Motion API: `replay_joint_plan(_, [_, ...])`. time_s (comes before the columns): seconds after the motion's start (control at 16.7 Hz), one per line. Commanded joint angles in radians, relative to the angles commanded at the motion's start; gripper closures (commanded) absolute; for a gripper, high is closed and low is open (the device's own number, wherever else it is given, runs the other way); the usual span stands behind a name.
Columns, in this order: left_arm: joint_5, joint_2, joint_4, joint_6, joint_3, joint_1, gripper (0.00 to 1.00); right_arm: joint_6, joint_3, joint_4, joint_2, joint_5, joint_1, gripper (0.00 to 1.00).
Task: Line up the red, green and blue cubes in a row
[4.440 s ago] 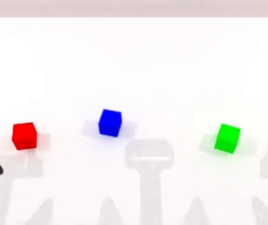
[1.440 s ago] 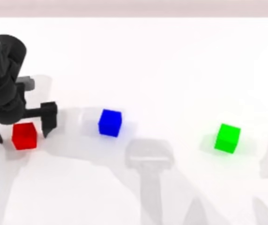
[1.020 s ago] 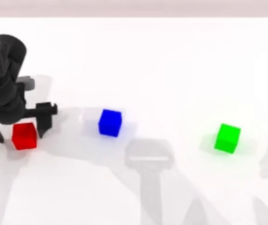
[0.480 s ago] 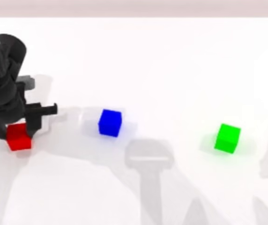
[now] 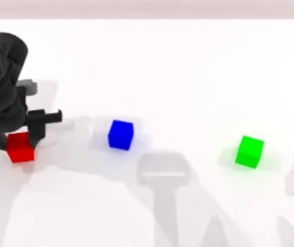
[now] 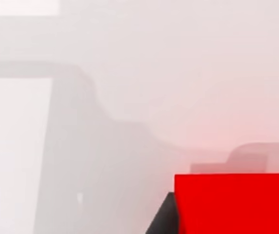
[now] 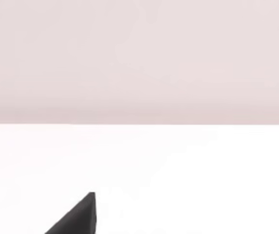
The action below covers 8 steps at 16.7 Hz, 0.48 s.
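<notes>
Now | L tool (image 5: 14, 138) clamped on red cube (image 5: 20, 147) | R tool state unclear

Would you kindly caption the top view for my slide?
Left claw gripping the red cube; blue cube and green cube wait.

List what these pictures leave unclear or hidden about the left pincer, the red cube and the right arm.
- Top view: the left pincer closes on the red cube, but the arm covers the cube's far edge and the contact.
- Left wrist view: the red cube is cut off by the frame; only one dark fingertip shows.
- Top view: the right arm is out of frame.
- Right wrist view: only a dark tip shows, so the right pincer's opening cannot be judged.
</notes>
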State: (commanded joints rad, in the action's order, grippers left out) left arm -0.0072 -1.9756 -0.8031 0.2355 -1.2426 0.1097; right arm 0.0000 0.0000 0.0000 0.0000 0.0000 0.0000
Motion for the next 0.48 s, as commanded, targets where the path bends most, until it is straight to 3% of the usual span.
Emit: replay_joint_plan(0.48, [-0.001, 0.091, -0.218, 0.002, -0.127, -0.016, 1.00, 0.000, 0.000, 0.000, 0.000, 0.000, 0.000, 0.00])
